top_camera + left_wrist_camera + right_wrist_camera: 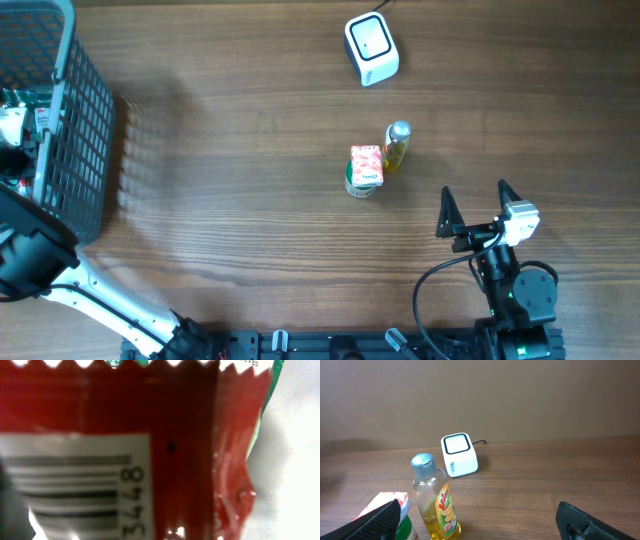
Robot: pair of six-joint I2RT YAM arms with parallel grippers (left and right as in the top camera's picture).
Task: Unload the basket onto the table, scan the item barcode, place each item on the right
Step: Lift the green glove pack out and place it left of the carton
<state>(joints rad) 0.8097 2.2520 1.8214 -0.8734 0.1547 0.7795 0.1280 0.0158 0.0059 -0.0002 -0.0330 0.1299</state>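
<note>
While the left arm [35,260] reaches into the basket [75,120], step: picking out an item, not yet scanning.
Item: red packet [125,405], inside the basket, filling the left wrist view, barcode [75,495] facing that camera.
Left gripper: fingers out of sight; closed tight, apparently pinching the packet.
Right gripper [475,200]: jaws spread wide, empty, near the bottle [397,148].
Scanner [371,48]: white, at the table's far side, well apart from the basket.
Next move: lift the packet clear, carry it across, turn the barcode toward the scanner's window.

Wood-grain table [220,230], plain brown wall [520,395]
</note>
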